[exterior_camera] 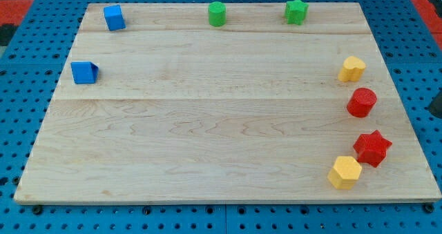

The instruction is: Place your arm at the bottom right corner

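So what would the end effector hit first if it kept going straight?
Can't settle it: only a dark sliver at the view's right edge, perhaps my rod, shows; my tip doesn't. Heading toward the view's left, it would likely meet the red cylinder first.

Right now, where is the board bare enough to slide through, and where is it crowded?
My tip isn't visible. Bare: the wide middle, between blue block and yellow block. Crowded: bottom right, where red star touches yellow hexagon, below red cylinder.
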Available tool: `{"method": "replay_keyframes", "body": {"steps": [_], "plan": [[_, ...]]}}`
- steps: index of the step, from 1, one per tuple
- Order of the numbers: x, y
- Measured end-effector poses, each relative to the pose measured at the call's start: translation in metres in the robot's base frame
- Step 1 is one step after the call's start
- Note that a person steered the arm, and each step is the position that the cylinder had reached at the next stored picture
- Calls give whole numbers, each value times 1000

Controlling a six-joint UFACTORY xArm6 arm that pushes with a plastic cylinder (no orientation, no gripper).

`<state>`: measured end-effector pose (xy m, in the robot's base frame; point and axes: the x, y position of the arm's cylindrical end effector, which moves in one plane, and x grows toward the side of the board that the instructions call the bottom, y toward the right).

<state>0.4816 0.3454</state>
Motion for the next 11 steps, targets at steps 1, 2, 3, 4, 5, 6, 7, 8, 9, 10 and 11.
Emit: {"method": "replay_keyframes", "body": {"steps": [1,2,3,4,5,6,7,8,9,10,11], "plan": [[47,-17],[77,-26],[79,-43],[85,-47],[85,-57],[103,-53],[126,-59],[124,-64],[115,-64],[115,-64],[115,-64]]}}
